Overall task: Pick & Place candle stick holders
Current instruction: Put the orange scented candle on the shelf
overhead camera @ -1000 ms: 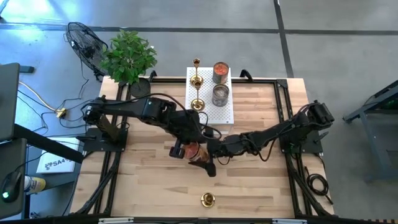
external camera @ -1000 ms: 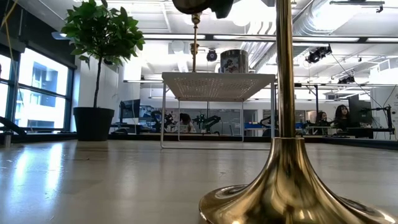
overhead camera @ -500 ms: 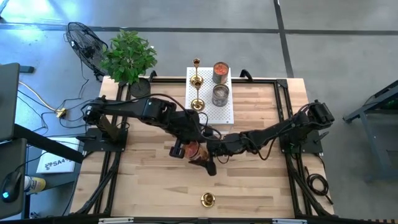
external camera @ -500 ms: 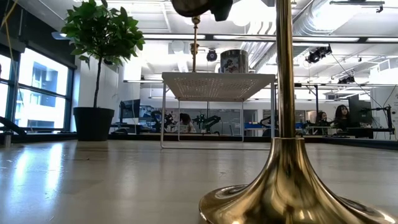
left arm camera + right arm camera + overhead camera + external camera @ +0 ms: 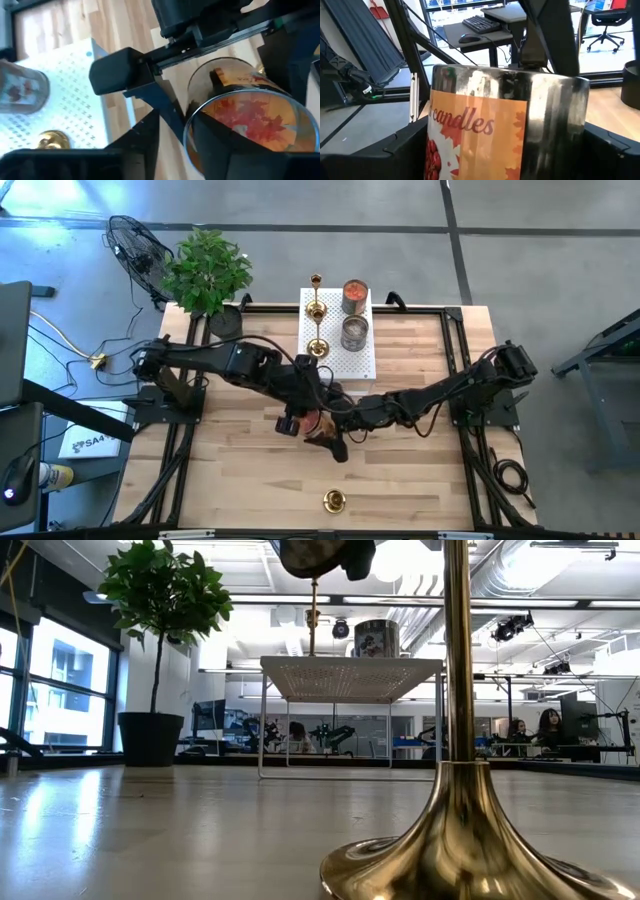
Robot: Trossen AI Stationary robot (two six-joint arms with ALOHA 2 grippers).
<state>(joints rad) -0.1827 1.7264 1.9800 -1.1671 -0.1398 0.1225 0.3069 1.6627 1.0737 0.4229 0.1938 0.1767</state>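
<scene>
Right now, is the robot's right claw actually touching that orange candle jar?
Touching. In the right wrist view, the right gripper's dark fingers press both sides of the candle jar.

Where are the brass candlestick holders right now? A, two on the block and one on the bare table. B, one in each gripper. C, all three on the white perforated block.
A: two candle stick holders stand on the white perforated block, a third on the table's near edge.

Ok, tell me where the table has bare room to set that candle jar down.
Bare wood lies left of the gold candlestick holder along the near edge, and right of it too. The far right corner beside the white perforated block is open. The middle is crowded: left gripper and right gripper meet around the candle jar.
</scene>
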